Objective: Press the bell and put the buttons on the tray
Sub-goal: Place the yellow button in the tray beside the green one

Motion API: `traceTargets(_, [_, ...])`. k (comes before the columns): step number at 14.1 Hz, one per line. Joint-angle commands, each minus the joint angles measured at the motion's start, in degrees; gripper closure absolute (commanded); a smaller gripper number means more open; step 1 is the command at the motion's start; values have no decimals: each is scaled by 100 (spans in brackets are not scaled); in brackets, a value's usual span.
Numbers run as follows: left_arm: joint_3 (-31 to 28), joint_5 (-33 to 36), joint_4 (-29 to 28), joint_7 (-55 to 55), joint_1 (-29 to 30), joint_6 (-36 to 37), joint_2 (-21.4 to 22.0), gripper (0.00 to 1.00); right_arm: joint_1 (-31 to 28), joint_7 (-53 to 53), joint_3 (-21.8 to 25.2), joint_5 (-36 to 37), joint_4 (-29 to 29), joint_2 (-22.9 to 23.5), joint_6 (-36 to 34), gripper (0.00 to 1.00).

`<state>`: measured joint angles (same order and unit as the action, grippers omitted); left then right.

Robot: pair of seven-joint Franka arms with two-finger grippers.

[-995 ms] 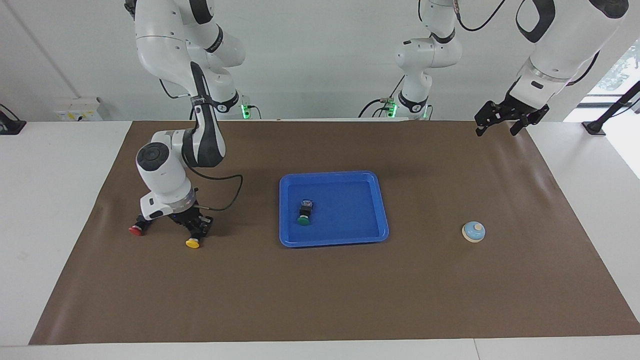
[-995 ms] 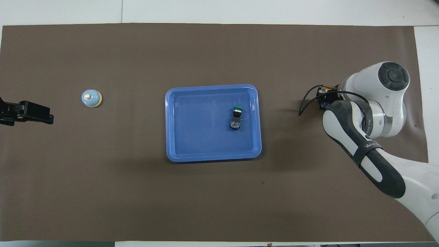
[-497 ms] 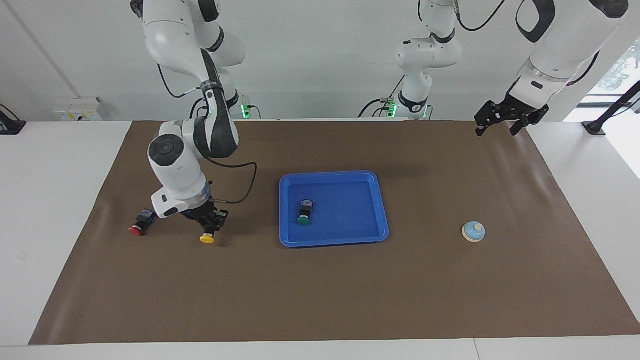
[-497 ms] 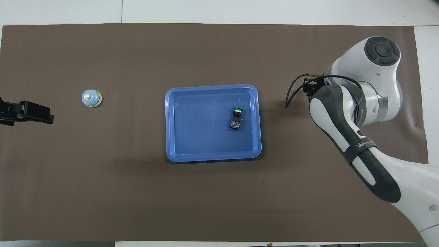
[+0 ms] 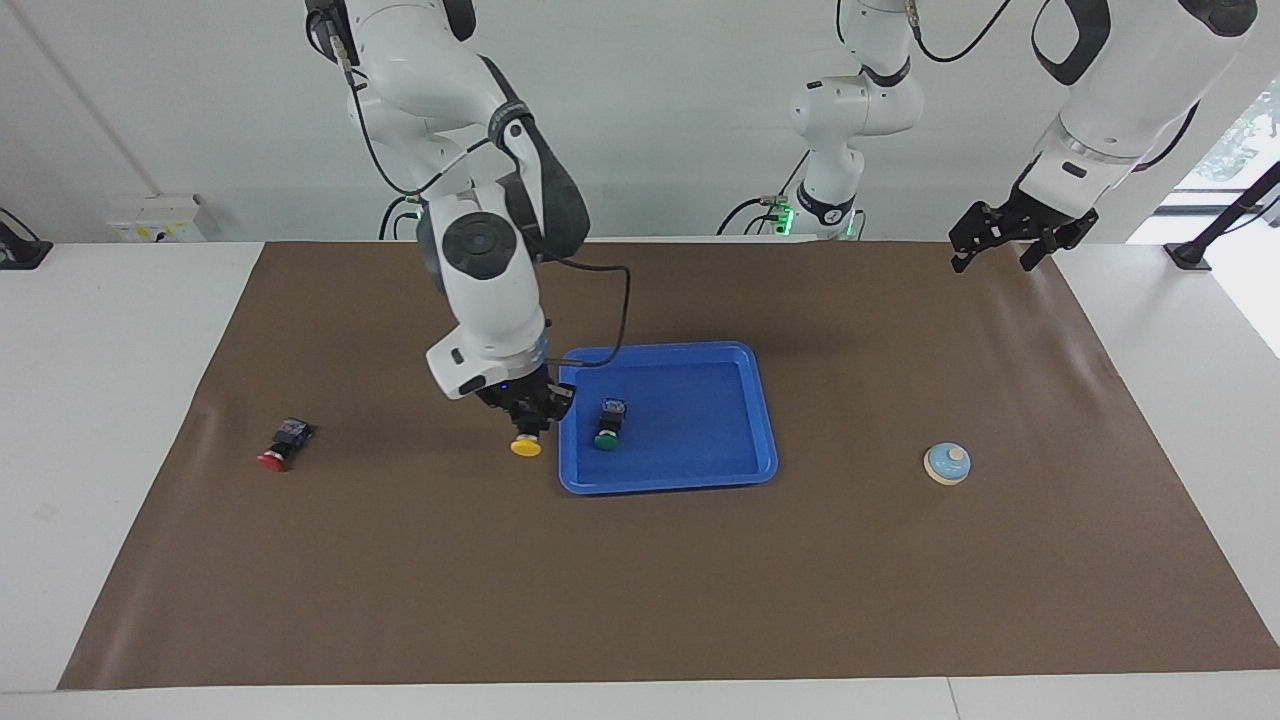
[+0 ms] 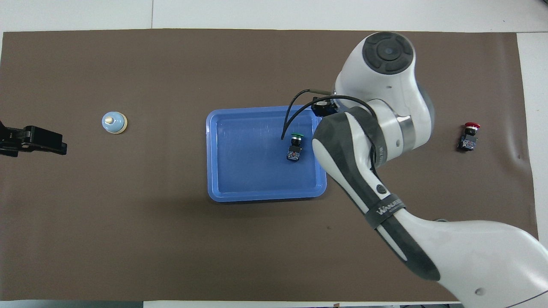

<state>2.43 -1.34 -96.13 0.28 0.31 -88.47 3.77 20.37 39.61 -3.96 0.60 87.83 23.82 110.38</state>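
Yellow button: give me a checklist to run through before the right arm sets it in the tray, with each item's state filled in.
1. Right gripper shut on the yellow button: ok.
2. Button lifted off the mat: ok, carried in the air.
3. Button over the tray: not ok, it hangs just short of the rim at the right arm's end.
4. Free floor in the tray: ok, only the green button lies there.
5. Left gripper out of the way: ok, open, waiting at its own end of the table.
6. Red button placed: not ok, on the mat.
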Motion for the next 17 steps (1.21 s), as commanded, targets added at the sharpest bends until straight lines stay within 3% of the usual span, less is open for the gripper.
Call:
traceTargets(1, [-15,-59,86,-37,4,93,10,0,440,468,18,-252,-169,193,1,100])
traceTargets(7, [-15,-59,86,-37,4,93,1,0,1013,1048,18,-280,32,615,965,100])
traceTargets(12, [-24,-59,86,-37,4,93,9,0,1127,1067,18,-271,681,519,1704,100])
traceTargets(17, [-15,-59,86,-37,4,93,1,0,1312,1268,18,-271,788,528,1855,100])
